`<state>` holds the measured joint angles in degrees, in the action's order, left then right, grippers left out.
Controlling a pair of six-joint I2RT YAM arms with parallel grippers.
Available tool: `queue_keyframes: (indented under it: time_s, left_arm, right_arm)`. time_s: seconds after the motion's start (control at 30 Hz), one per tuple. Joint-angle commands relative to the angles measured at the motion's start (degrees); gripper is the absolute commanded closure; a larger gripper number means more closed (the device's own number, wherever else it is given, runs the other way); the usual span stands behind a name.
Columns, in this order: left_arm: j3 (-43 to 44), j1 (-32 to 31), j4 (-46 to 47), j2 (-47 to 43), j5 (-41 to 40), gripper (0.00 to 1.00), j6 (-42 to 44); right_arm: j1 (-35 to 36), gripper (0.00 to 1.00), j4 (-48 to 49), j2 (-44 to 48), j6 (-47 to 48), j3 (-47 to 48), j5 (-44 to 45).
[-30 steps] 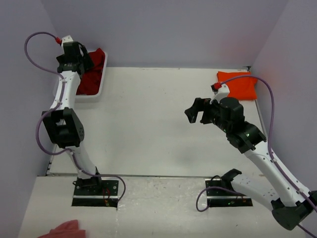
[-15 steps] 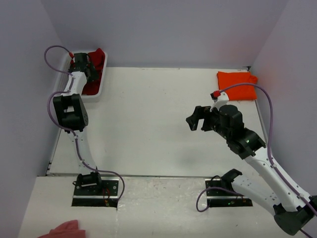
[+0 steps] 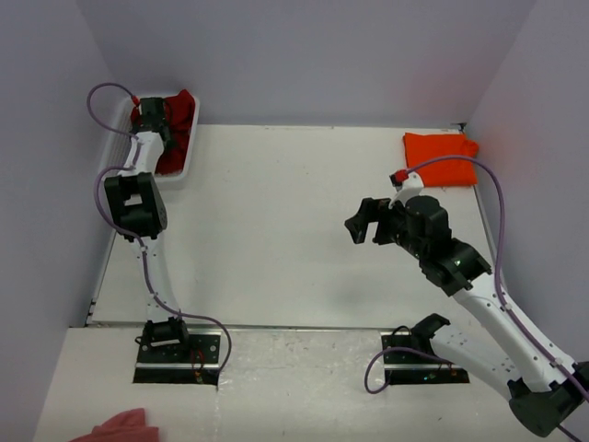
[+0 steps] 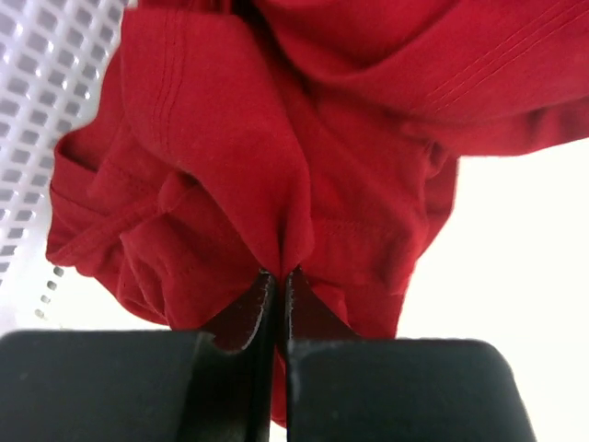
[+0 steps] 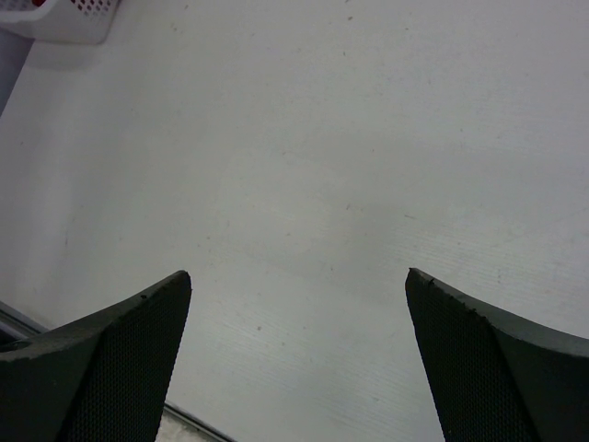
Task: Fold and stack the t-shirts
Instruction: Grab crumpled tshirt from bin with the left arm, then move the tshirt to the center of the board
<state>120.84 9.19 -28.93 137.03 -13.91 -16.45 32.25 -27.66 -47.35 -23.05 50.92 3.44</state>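
Observation:
The dark red t-shirt [image 3: 171, 158] lies bunched in a white basket [image 3: 175, 180] at the table's far left corner. My left gripper [image 3: 153, 116] reaches down into that basket. In the left wrist view its jaws [image 4: 279, 272] are shut, pinching a fold of the red t-shirt [image 4: 350, 184]. The orange t-shirt [image 3: 442, 157] lies folded as a small rectangle at the far right of the table. My right gripper [image 3: 363, 221] hovers over the table's right half, open, with only bare table between its fingers [image 5: 299, 276].
The basket's perforated white wall [image 4: 46, 55] stands just left of the pinched cloth. A pale pink cloth scrap [image 3: 120, 428] lies off the table at the near left. Lilac walls close in the table on three sides.
My left arm has stretched further into the basket, and its gripper has closed on the red t-shirt. The right arm has shifted only slightly and stays open.

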Motion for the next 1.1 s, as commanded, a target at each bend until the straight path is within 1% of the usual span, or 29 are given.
queue_keyframes:
  time_s: [0.0, 0.03, 0.13, 0.2, 0.23, 0.27, 0.33, 0.37, 0.4, 0.43, 0.47, 0.5, 0.57, 0.6, 0.63, 0.7, 0.73, 0.77, 0.83, 0.87, 0.9, 0.93, 1.0, 1.07]
  left_arm:
    - [0.4, 0.3, 3.9, -3.9, 3.2, 1.0, -0.1]
    - [-0.7, 0.3, 6.3, -6.9, 3.8, 1.0, -0.3]
    - [-0.9, -0.3, 7.8, -11.1, 6.2, 1.0, 0.3]
    - [2.9, -1.2, 6.5, -15.5, 7.1, 1.0, 1.7]
    - [4.8, -1.4, 5.7, -16.4, 7.4, 1.0, 2.0]
    - [8.7, -1.5, 4.9, -17.3, 10.0, 1.0, 2.4]
    - [13.2, -2.1, 3.3, -20.7, 13.5, 1.0, 2.5]
    - [13.7, -2.5, 3.3, -22.3, 16.0, 1.0, 2.8]
    - [13.6, -3.6, 4.4, -24.3, 17.3, 1.0, 3.1]
    - [12.9, -4.6, 5.1, -28.5, 20.2, 1.0, 3.7]
    - [12.4, -7.1, 6.6, -30.7, 21.4, 1.0, 5.5]
    - [11.9, -8.3, 7.1, -35.0, 22.0, 1.0, 6.3]
    - [11.4, -12.3, 8.2, -39.3, 27.0, 1.0, 7.4]
    - [11.2, -13.2, 8.9, -43.4, 28.2, 1.0, 6.7]
    - [11.3, -13.9, 9.4, -45.3, 31.9, 1.0, 6.0]
    - [12.7, -14.7, 10.4, -50.1, 35.1, 1.0, 1.7]
    - [13.0, -14.7, 11.3, -51.7, 39.6, 1.0, -0.2]
    - [13.0, -14.7, 12.6, -54.6, 41.3, 1.0, -3.3]
    - [12.3, -14.7, 13.0, -57.0, 45.6, 1.0, -7.3]
    - [11.4, -14.8, 13.0, -58.3, 46.2, 1.0, -8.3]
    - [9.6, -14.8, 13.4, -61.3, 46.3, 1.0, -9.3]
    - [5.6, -14.7, 13.6, -62.7, 46.6, 1.0, -10.5]
    - [1.6, -14.7, 14.2, -65.1, 47.3, 1.0, -11.6]
    - [-3.8, -14.7, 14.5, -65.7, 48.1, 1.0, -12.2]
  right_arm:
    - [0.3, 0.01, 3.1, -0.7, -0.6, -1.8, -0.4]
    - [0.2, 0.01, 3.6, -1.3, -1.0, -2.5, 0.0]
    - [0.2, 0.01, 4.7, -4.2, -1.3, -3.0, 0.1]
    - [0.4, 0.01, 6.0, -5.8, -1.4, -3.6, 0.1]
    - [0.3, 0.01, 6.5, -6.2, -1.4, -3.8, 0.1]
    - [0.4, 0.01, 7.4, -6.4, -1.5, -4.0, 0.7]
    - [0.4, 0.01, 7.8, -7.5, -1.4, -4.2, 1.5]
    - [0.3, 0.01, 7.9, -8.0, -1.5, -4.2, 2.9]
    - [0.4, 0.01, 8.1, -8.8, -1.8, -3.9, 3.5]
    - [0.4, 0.01, 8.1, -9.2, -1.9, -3.9, 3.8]
    - [0.3, 0.01, 8.7, -9.5, -2.3, -3.9, 4.7]
    - [0.3, 0.01, 9.0, -9.8, -2.6, -4.2, 5.1]
    - [0.4, 0.01, 10.3, -10.2, -3.0, -4.7, 5.2]
    - [0.4, 0.01, 10.5, -10.3, -3.3, -5.2, 5.6]
    - [0.4, 0.01, 10.9, -10.3, -3.5, -5.6, 5.4]
    - [0.4, 0.01, 11.7, -10.2, -4.0, -6.4, 5.4]
    - [0.4, 0.01, 11.9, -10.0, -4.3, -6.7, 5.6]
    - [0.5, 0.01, 11.8, -10.0, -4.6, -6.7, 5.9]
    - [1.0, 0.01, 10.8, -9.2, -5.7, -6.5, 7.5]
    - [1.1, 0.01, 10.3, -8.6, -6.0, -6.5, 8.7]
    - [1.5, 0.01, 9.6, -8.0, -6.6, -6.2, 10.1]
    - [2.3, 0.01, 8.6, -7.2, -7.1, -5.9, 12.8]
    - [3.2, 0.01, 8.2, -4.9, -7.4, -5.6, 14.2]
    - [4.7, 0.01, 7.1, -3.0, -7.1, -4.4, 16.0]
